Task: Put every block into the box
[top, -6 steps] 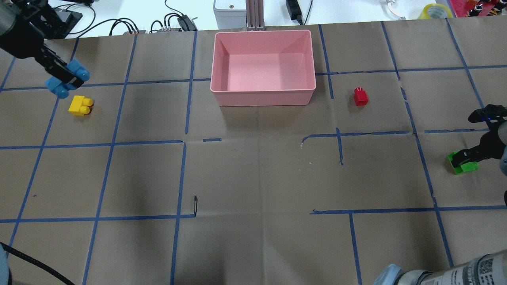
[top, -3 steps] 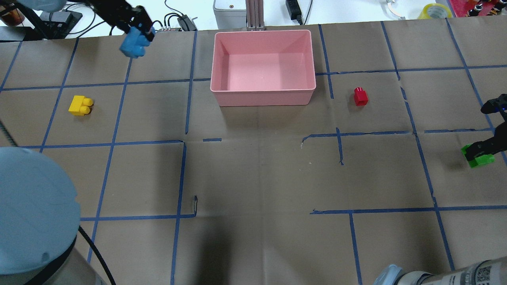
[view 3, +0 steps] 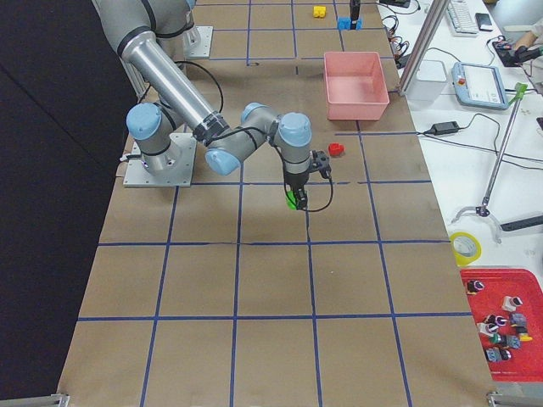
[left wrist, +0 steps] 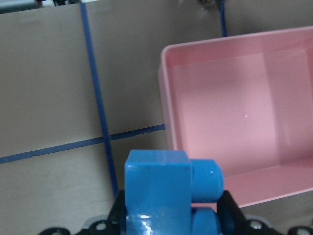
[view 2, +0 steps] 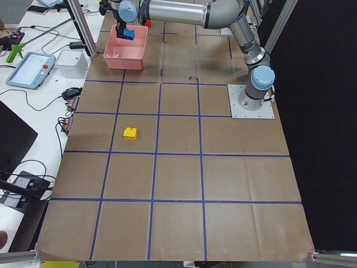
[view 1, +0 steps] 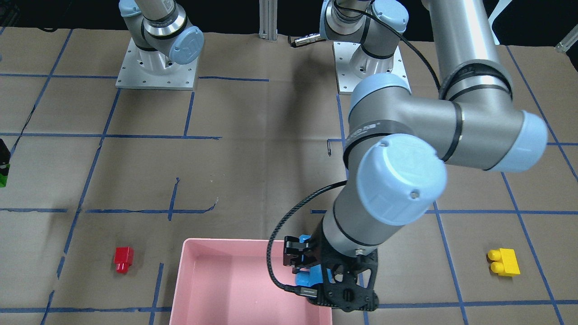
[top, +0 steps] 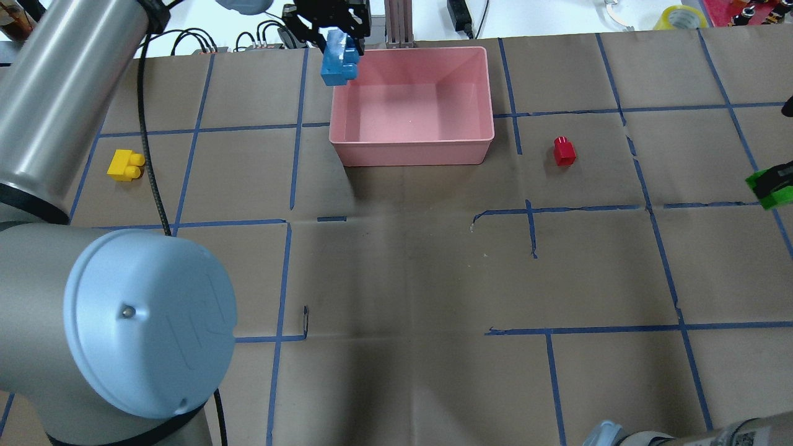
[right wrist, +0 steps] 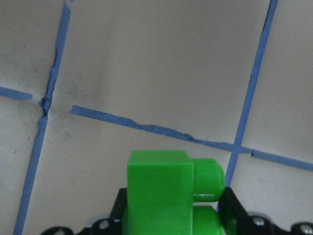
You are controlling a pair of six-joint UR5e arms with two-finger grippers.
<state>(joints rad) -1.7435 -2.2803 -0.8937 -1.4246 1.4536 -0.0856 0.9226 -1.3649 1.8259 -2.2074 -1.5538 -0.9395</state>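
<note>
My left gripper [top: 339,51] is shut on the blue block [top: 338,60] and holds it in the air over the far-left corner of the pink box [top: 412,158]. In the left wrist view the blue block [left wrist: 166,188] hangs beside the box's rim [left wrist: 168,112]. The box holds no blocks. At the overhead view's right edge, my right gripper [top: 774,184] is shut on the green block [top: 768,191], lifted above the paper [right wrist: 166,188]. The red block [top: 564,150] lies right of the box. The yellow block [top: 126,165] lies far to its left.
My left arm's large elbow [top: 148,322] fills the near-left of the overhead view. Cables, a grey device [top: 359,15] and a yellow tape roll [top: 681,17] lie beyond the table's far edge. Blue tape lines grid the brown paper.
My left gripper has carried the blue block rightward from above the yellow block to the box's far-left corner. My right gripper has carried the green block up off the paper, toward the view's right edge.
</note>
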